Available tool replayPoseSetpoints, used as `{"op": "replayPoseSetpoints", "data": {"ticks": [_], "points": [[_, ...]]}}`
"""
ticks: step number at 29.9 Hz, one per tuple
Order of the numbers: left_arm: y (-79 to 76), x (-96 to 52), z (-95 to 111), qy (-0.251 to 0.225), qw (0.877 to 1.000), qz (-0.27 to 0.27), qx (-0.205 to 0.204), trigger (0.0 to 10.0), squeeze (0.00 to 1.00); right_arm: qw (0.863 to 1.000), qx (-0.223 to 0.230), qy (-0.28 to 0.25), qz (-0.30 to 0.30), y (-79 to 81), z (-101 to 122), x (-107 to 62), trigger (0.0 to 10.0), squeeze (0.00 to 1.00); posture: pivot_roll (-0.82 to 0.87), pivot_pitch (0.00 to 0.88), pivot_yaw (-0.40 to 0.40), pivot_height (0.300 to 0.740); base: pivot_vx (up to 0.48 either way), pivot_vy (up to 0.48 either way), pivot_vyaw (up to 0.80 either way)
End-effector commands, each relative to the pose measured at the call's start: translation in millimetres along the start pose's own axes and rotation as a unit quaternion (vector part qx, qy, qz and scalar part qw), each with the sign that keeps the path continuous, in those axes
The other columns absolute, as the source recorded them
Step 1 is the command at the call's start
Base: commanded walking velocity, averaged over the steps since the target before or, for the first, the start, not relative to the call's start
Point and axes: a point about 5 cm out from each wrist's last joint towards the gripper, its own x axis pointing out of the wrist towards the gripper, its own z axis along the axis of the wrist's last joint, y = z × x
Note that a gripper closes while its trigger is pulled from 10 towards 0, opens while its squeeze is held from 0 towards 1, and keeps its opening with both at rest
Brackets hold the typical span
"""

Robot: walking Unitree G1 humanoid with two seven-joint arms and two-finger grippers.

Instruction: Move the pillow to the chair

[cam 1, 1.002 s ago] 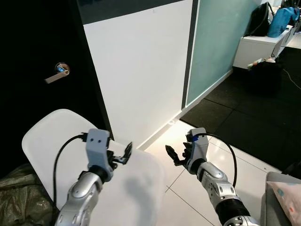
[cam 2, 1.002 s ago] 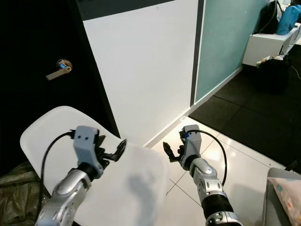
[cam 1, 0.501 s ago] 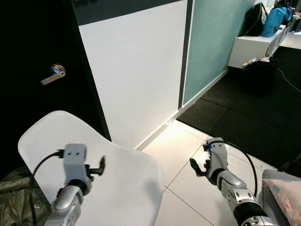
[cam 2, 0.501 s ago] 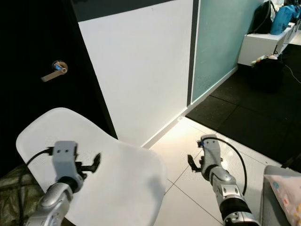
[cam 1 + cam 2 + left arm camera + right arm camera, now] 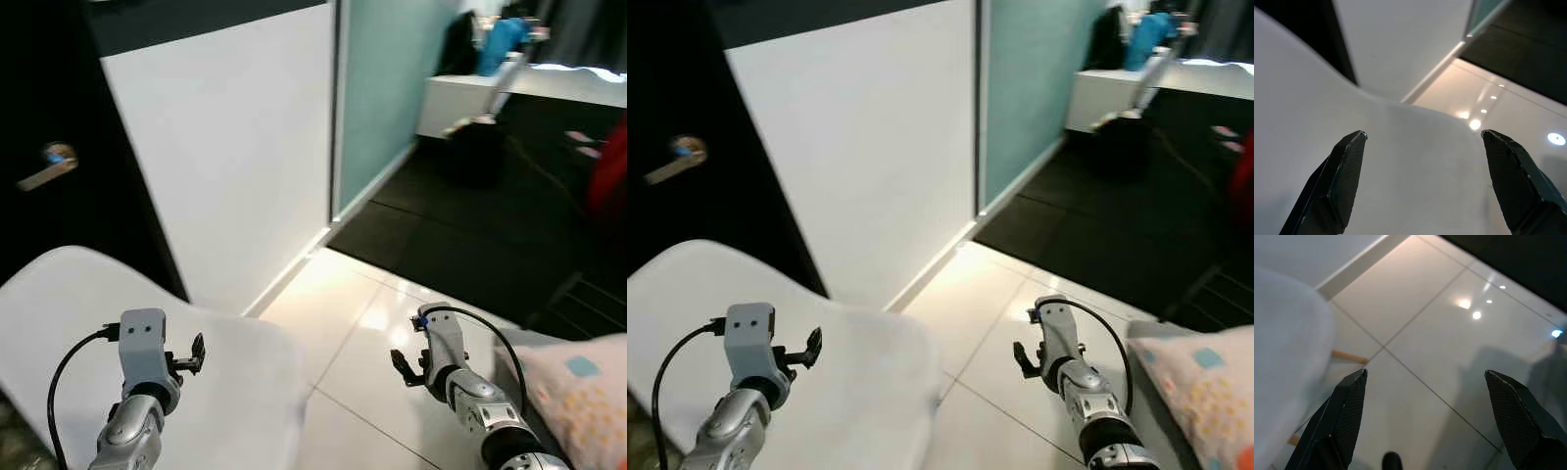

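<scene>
Left claw (image 5: 193, 351) raised at lower left of the frame above the white chair (image 5: 235, 392), fingers spread apart, empty. Right claw (image 5: 398, 364) held at lower centre-right over the glossy tiled floor (image 5: 362, 313), fingers likewise apart, gripping nothing. Pillow (image 5: 578, 392), pale with coloured squares, at the lower right corner, just beside the right arm and well apart from the chair. Behind: white wall panel (image 5: 235, 137), black door with lever handle (image 5: 44, 171) at left, teal glass panel (image 5: 377, 78) upper centre, dark flooring (image 5: 490, 225) beyond.
</scene>
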Motion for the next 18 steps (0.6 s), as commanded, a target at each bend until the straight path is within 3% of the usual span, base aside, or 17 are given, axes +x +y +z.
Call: {"op": "replayPoseSetpoints", "data": {"ticks": [1, 8, 18], "points": [[3.2, -1.0, -6.3, 0.01, 1.0, 0.006, 0.005, 10.0, 0.0, 1.0, -0.005, -0.005, 0.013, 7.6, 2.4, 2.4, 10.0, 0.0, -0.19, 0.011, 0.003, 0.74, 0.0, 0.0, 0.0], [5.0, 2.2, -8.0, 0.013, 1.0, 0.009, 0.004, 10.0, 0.0, 1.0, -0.006, 0.004, 0.018, 10.4, 2.2, 4.0, 10.0, 0.0, -0.19, 0.003, 0.002, 0.74, 0.0, 0.0, 0.0], [9.1, 12.7, -11.1, 0.018, 1.0, 0.02, -0.014, 10.0, 0.0, 1.0, 0.001, 0.011, 0.017, 15.3, -0.8, 6.1, 10.0, 0.0, -0.14, 0.0, 0.011, 0.74, 0.0, 0.0, -0.52]]}}
